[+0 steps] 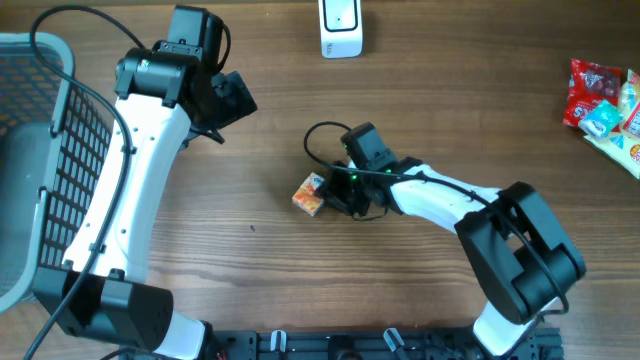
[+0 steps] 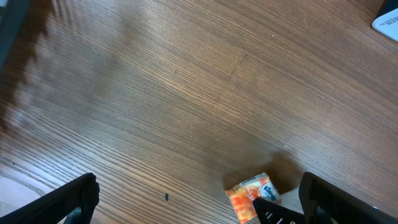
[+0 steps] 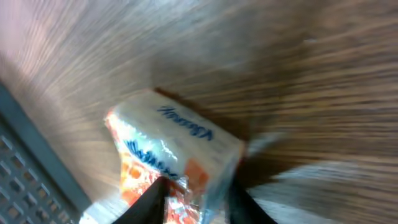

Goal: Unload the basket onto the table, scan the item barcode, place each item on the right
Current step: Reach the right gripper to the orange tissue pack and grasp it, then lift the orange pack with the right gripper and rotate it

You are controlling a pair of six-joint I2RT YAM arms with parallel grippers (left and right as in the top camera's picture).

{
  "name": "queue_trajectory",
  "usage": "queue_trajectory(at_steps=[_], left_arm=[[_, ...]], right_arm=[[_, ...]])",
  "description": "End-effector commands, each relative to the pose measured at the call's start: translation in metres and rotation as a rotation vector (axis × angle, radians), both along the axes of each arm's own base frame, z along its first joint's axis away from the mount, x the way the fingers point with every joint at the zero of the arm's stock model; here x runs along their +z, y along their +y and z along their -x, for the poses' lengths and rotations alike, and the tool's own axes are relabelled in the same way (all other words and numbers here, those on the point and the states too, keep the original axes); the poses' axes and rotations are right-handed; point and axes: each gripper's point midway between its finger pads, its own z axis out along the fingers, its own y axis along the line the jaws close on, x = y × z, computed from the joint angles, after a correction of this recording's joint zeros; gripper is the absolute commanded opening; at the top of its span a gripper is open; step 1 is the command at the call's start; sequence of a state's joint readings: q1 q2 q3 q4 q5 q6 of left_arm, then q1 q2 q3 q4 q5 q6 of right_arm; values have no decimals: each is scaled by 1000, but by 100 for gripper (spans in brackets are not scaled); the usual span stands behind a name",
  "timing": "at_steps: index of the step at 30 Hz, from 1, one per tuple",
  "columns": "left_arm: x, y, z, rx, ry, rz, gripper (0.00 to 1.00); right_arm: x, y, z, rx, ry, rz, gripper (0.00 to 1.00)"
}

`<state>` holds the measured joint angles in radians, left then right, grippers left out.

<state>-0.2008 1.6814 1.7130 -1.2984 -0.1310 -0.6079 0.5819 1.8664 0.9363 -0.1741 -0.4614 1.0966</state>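
We are pinching the small orange-and-white soft plastic packet (image 1: 310,194), lying mid-table (image 1: 420,110), by one end in our right pincer (image 3: 198,196), leaving its printed faces bare for the white scanner (image 1: 341,28). Our left pincer (image 2: 199,198) is hovering wide apart, empty.

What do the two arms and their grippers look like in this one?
The left arm and right arm match: smooth white links between boxy black joint housings. The left gripper and right gripper are black, with two flat fingers. Black cables loop beside them; a green light glows at the right wrist.
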Motion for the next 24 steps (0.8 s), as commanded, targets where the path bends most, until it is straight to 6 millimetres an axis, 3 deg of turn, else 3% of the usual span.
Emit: queue_trajectory(at_steps=[1, 5, 9, 10, 15, 19, 24], left_arm=[[1, 2, -2, 18, -9, -6, 100], [1, 2, -2, 18, -9, -6, 100], [1, 2, -2, 18, -9, -6, 100], [1, 3, -2, 19, -9, -6, 100], [1, 2, -2, 18, -9, -6, 100], [1, 2, -2, 18, -9, -6, 100], [1, 2, -2, 18, -9, -6, 100]], right_arm=[[-37, -19, 14, -26, 66, 110, 4], [-27, -15, 18, 37, 83, 31, 4], [24, -7, -1, 197, -67, -167, 4], [45, -9, -9, 210, -107, -246, 4], [105, -43, -33, 216, -194, -528, 4], [138, -63, -31, 289, -261, -724, 4], [176, -77, -13, 401, -301, -964, 4]])
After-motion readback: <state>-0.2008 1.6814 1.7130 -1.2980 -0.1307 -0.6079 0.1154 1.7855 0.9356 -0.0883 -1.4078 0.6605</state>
